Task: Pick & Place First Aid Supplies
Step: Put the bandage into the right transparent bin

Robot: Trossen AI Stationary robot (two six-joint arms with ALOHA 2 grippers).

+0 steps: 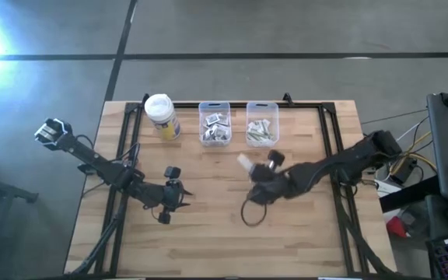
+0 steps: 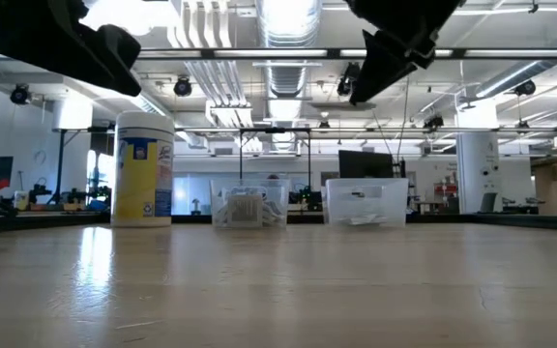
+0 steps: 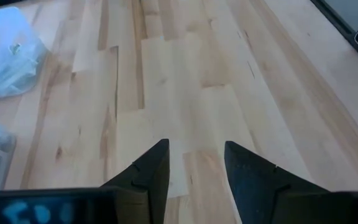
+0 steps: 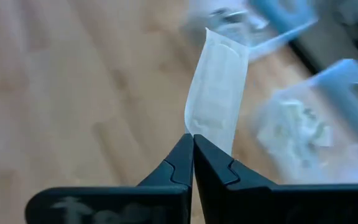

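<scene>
Wood-slat table [image 1: 208,233], open lab hall behind; right gripper [image 4: 192,138] pinching white strip packet [image 4: 216,99], left gripper [image 3: 196,163] spread, empty.

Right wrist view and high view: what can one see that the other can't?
Only the right wrist view shows how the right gripper holds its load: shut fingertips pinch the end of a narrow white strip packet, which sticks out past them.

Only the high view shows the yellow container with a white lid, the left gripper open above bare wood, and the whole wooden table.

Both show the two clear rectangular plastic bins with packets inside.
</scene>
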